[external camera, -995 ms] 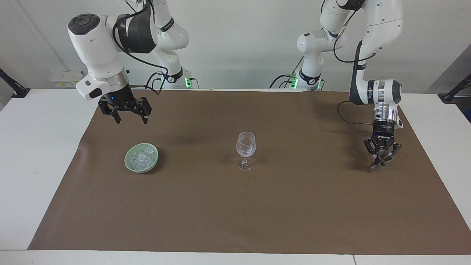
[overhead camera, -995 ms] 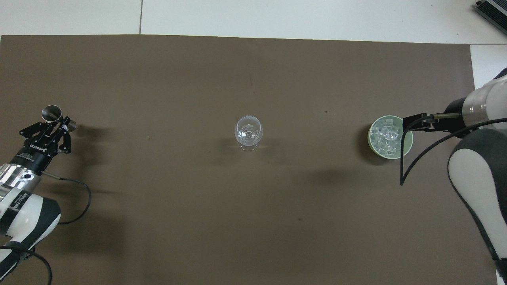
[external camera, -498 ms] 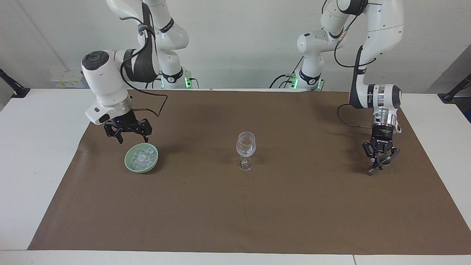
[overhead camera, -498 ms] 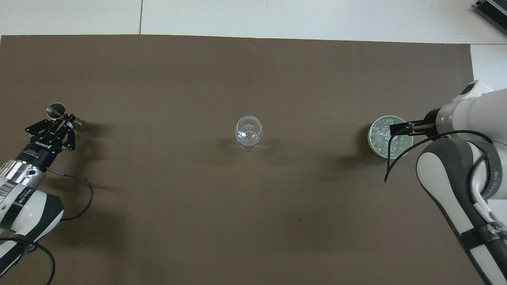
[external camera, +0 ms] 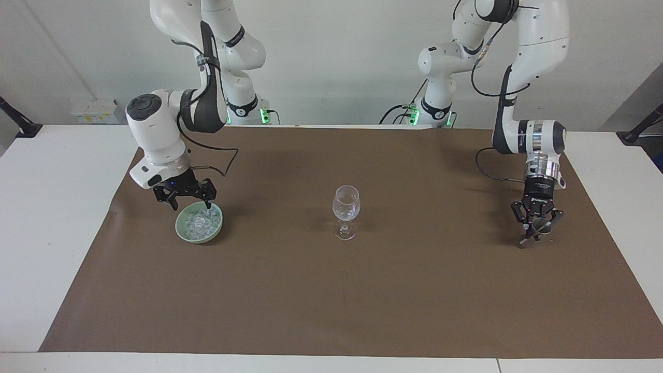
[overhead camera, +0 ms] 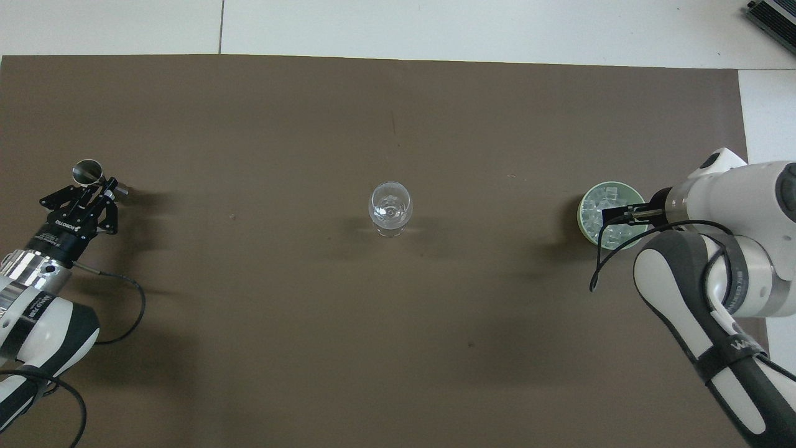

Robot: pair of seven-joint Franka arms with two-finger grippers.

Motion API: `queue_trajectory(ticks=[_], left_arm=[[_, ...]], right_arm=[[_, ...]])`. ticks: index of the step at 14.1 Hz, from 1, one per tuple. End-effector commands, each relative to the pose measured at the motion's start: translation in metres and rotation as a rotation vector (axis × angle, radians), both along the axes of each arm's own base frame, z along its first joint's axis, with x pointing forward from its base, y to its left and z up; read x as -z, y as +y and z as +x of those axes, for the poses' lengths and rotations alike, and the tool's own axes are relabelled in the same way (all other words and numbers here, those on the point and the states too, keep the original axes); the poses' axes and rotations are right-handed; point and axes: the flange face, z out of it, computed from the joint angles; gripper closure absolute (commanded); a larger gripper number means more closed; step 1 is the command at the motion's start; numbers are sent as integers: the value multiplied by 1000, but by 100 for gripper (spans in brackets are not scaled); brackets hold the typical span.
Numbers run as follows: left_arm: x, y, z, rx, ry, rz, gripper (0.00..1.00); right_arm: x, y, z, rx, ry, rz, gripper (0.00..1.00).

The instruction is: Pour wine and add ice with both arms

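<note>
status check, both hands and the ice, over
Right hand open, just over ice in green bowl. Left hand shut on metal jigger. Wine glass unobstructed.

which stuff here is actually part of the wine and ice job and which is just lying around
Part of the job:
- wine glass
- green bowl holding the ice
- small metal cup, gripped by the left gripper
- right gripper, open just over the bowl

Just lying about:
- brown mat covering the table
- dark object at the table's corner

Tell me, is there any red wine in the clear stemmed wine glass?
No, the clear stemmed wine glass standing on the brown mat shows no red liquid.
</note>
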Motion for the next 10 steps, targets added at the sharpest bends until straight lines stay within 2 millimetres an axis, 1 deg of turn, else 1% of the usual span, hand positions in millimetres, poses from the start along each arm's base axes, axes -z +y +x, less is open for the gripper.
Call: queue_trajectory(ticks=[1, 2, 3, 5, 6, 7, 9, 10], left_arm=[[3, 5, 4, -17, -6, -16, 100], [3, 5, 4, -18, -5, -15, 100], [5, 4, 4, -16, -1, -15, 100], [6, 3, 4, -12, 2, -12, 100], [6, 2, 4, -11, 3, -11, 100], [6, 2, 4, -11, 3, -9, 100], [8, 0, 4, -8, 6, -8, 100], [8, 1, 4, -8, 7, -8, 100]], right_arm=[[14, -8, -3, 1, -16, 9, 0], [19, -9, -4, 2, -24, 8, 0], [20, -12, -5, 10, -33, 7, 0], [24, -12, -4, 34, -38, 27, 7], [25, -13, -2, 53, -55, 47, 7], [26, -13, -1, 66, -61, 58, 11], [26, -13, -1, 98, -63, 91, 12], [31, -13, 0, 101, -60, 93, 13]])
